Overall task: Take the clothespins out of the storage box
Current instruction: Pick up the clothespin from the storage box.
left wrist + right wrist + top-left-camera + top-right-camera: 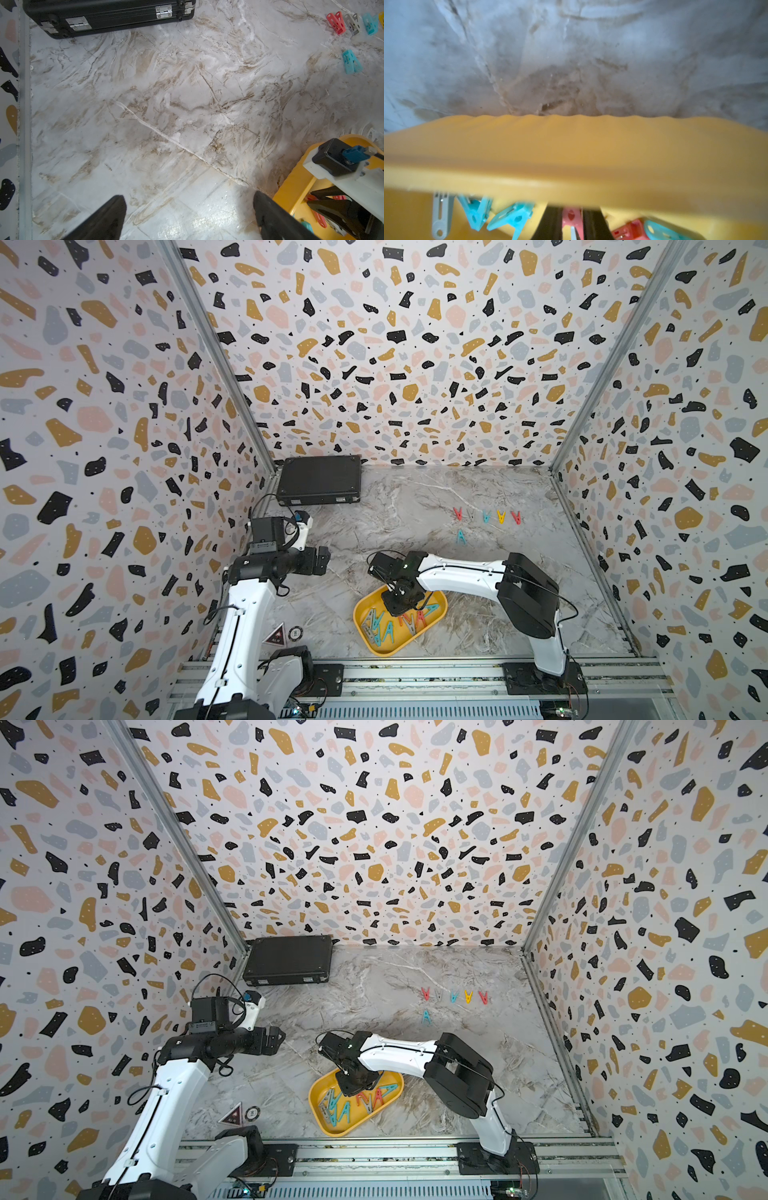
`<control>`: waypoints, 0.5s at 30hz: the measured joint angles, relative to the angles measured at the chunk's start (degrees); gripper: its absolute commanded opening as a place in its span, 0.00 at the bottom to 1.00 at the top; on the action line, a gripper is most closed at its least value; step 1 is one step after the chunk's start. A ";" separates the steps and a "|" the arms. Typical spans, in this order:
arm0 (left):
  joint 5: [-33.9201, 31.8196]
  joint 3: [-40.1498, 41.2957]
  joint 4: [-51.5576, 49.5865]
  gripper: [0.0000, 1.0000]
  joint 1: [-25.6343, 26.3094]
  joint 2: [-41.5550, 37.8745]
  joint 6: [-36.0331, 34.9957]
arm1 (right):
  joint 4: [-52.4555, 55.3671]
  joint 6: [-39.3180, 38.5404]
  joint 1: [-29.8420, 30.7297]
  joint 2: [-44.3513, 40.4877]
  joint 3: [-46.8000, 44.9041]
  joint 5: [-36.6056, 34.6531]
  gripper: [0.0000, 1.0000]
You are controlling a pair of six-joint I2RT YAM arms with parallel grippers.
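Between the black fingers (550, 223) of the right gripper (402, 605), low inside the yellow storage box (384, 652): red clothespin (571, 218), long axis along the fingers, squeezed on both flanks, wall just ahead. Just beside, more clothespins (384, 630); farther off over bare table (166, 104), left gripper (187, 218), spread wide, empty. Cannot make out fingertips or grip depth: cut off in the wrist view, covered by the gripper in both top views.
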State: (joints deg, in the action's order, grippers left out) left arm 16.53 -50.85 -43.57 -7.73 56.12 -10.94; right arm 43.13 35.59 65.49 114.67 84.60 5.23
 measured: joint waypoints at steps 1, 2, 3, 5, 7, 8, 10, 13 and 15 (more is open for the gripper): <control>0.07 0.00 0.00 1.00 0.00 0.04 0.00 | 0.02 -0.35 0.00 -0.22 0.09 -0.15 0.05; 0.11 0.00 0.00 1.00 0.00 0.09 0.00 | 0.20 -0.96 0.04 -0.61 0.22 -0.44 0.05; 0.13 0.00 0.00 1.00 0.00 0.15 0.00 | 0.26 -1.31 0.04 -0.92 0.28 -0.61 0.05; 0.15 0.00 0.00 1.00 0.00 0.33 0.00 | 0.57 -2.27 0.04 -1.95 0.66 -0.92 0.05; 0.15 0.00 0.00 1.00 0.00 0.46 0.00 | 0.70 -2.95 0.04 -3.13 0.92 -1.16 0.04; 0.15 0.00 0.00 1.00 0.00 0.52 0.00 | 0.85 -3.37 0.04 -4.00 0.98 -1.27 0.05; 0.17 0.00 0.00 1.00 0.00 0.59 0.00 | 1.27 -4.00 -0.07 -5.84 1.01 -1.46 0.04; 0.46 0.00 0.00 1.00 0.00 0.81 -0.02 | 1.97 -4.92 -0.50 -8.92 1.01 -1.81 0.05; 0.52 0.00 0.00 1.00 -0.04 0.96 -0.02 | 2.47 -5.40 -0.87 -10.91 1.01 -1.92 0.05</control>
State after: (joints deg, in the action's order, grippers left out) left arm 17.06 -50.85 -43.57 -7.77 57.08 -10.96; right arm 45.60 30.20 64.62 103.77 85.60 3.31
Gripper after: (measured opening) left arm 0.997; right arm 0.175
